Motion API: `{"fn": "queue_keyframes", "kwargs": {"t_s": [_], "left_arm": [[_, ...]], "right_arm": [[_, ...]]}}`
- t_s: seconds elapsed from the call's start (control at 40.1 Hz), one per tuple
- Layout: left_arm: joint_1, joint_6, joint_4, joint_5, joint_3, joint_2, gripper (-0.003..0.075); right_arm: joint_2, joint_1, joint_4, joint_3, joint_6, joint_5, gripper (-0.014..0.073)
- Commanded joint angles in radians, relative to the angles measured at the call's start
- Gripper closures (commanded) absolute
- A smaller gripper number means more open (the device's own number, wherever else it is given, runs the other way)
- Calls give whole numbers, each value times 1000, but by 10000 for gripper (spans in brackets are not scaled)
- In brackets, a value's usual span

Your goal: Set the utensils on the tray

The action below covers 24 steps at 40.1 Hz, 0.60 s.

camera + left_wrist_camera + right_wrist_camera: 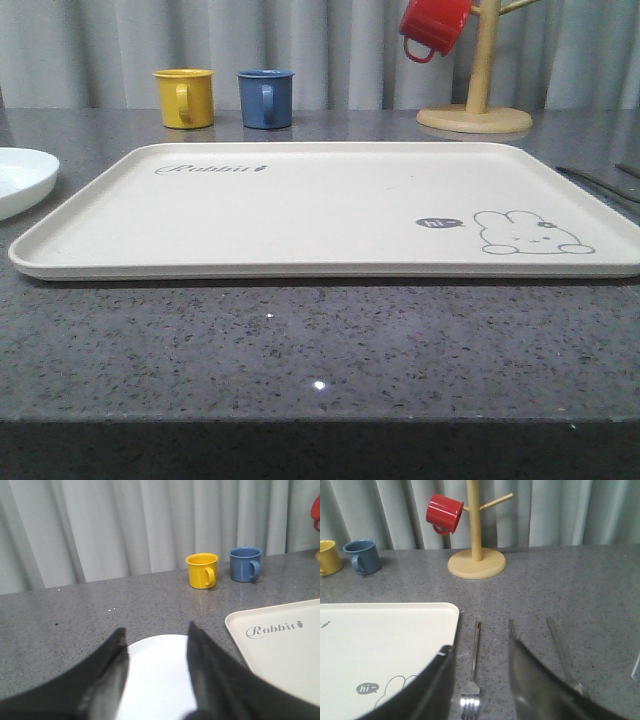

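Observation:
The cream tray [320, 210] with its rabbit drawing lies in the middle of the counter with nothing on it. A white plate [157, 680] sits left of the tray [285, 650]. My left gripper [156, 630] hangs open above the plate, empty. A silver fork [470, 702] lies on the counter just right of the tray [380, 645], tines toward the camera. My right gripper [480, 647] is open above it, its fingers on either side of the handle and apart from it. Two more slim metal utensils [557, 645] lie right of the fork, partly hidden by a finger.
A yellow mug [184, 97] and a blue mug [266, 98] stand behind the tray. A red mug [432, 25] hangs on a wooden mug tree [475, 118] at the back right. Thin utensils [600, 183] show at the counter's right edge. Grey curtains close the back.

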Motion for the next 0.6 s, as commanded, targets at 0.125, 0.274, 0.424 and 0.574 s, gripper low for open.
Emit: {"fn": "queue_keyframes", "kwargs": {"t_s": [0.125,0.274,0.424,0.574], "left_arm": [[2,-3,-7,-80,-38,13,113],[2,-3,-10,-70,-40,43,113],[-26,7,-10,53,-134,223,113],[-119,34,-10,307,-330,482,113]], "right_arm": [[14,-9,3,-37,-9,-76,-41],[14,-9,3,-37,-9,-76,-39],[14,-9,3,-37,-9,-76,-39],[14,-9,3,-37,-9,-76,-39]]}}
